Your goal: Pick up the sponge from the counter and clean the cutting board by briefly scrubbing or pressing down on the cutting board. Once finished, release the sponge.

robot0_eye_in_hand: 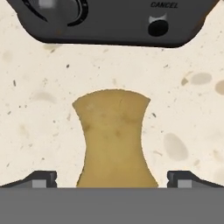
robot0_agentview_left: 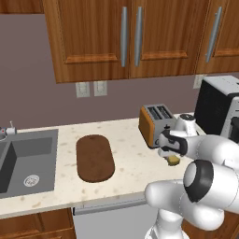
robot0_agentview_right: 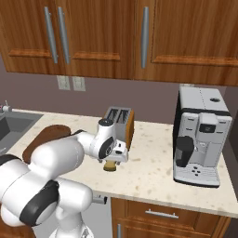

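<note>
The yellow-tan sponge (robot0_eye_in_hand: 114,140) lies on the beige speckled counter (robot0_eye_in_hand: 35,109) just in front of the toaster. My gripper (robot0_eye_in_hand: 112,178) hangs straight above it, open, with one dark fingertip (robot0_eye_in_hand: 41,178) on each side of the sponge and a gap to either one. In the left base view the sponge (robot0_agentview_left: 173,160) peeks out under my hand; in the right base view the sponge (robot0_agentview_right: 110,166) sits below the gripper (robot0_agentview_right: 111,159). The dark brown cutting board (robot0_agentview_left: 94,158) lies on the counter (robot0_agentview_left: 130,163) to the left, near the sink; my arm hides part of the cutting board (robot0_agentview_right: 44,137).
A toaster (robot0_agentview_left: 155,123) stands right behind the sponge. A coffee machine (robot0_agentview_right: 201,135) stands to the right. The grey sink (robot0_agentview_left: 23,161) is at the left end. Wooden cabinets (robot0_agentview_left: 126,37) hang above the counter.
</note>
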You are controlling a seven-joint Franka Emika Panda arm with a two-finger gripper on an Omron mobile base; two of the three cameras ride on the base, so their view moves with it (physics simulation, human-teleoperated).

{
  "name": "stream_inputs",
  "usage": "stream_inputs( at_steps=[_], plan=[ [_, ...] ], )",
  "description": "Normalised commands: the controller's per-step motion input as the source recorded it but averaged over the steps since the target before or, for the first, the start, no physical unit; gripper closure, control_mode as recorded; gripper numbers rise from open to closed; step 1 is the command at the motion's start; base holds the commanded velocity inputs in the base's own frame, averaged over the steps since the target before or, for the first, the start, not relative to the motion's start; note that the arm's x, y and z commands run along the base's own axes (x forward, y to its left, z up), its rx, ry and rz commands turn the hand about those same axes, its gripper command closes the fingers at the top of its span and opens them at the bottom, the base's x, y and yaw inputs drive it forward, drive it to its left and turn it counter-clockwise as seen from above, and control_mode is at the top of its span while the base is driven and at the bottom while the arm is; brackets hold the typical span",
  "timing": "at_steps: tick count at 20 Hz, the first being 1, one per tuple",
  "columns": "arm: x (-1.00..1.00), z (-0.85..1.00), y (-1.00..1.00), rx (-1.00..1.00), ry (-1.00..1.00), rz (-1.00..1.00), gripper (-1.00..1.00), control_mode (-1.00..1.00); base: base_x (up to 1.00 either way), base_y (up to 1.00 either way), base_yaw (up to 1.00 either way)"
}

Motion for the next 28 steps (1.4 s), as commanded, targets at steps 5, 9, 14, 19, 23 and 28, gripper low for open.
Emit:
stream_inputs(
  at_steps=[5,9,14,19,23,28],
  plan=[
    [0.17,-0.01,0.0,0.0,0.0,0.0,-1.0,-1.0,0.0,0.0,0.0],
    [0.27,-0.05,0.0,0.0,0.0,0.0,-1.0,-1.0,0.0,0.0,0.0],
    [0.15,-0.02,0.0,0.0,0.0,0.0,-1.0,-1.0,0.0,0.0,0.0],
    [0.0,-0.04,0.0,0.0,0.0,0.0,-1.0,-1.0,0.0,0.0,0.0],
    [0.0,0.0,0.0,0.0,0.0,0.0,-1.0,-1.0,0.0,0.0,0.0],
    [0.0,-0.01,0.0,0.0,0.0,0.0,-1.0,-1.0,0.0,0.0,0.0]
  ],
)
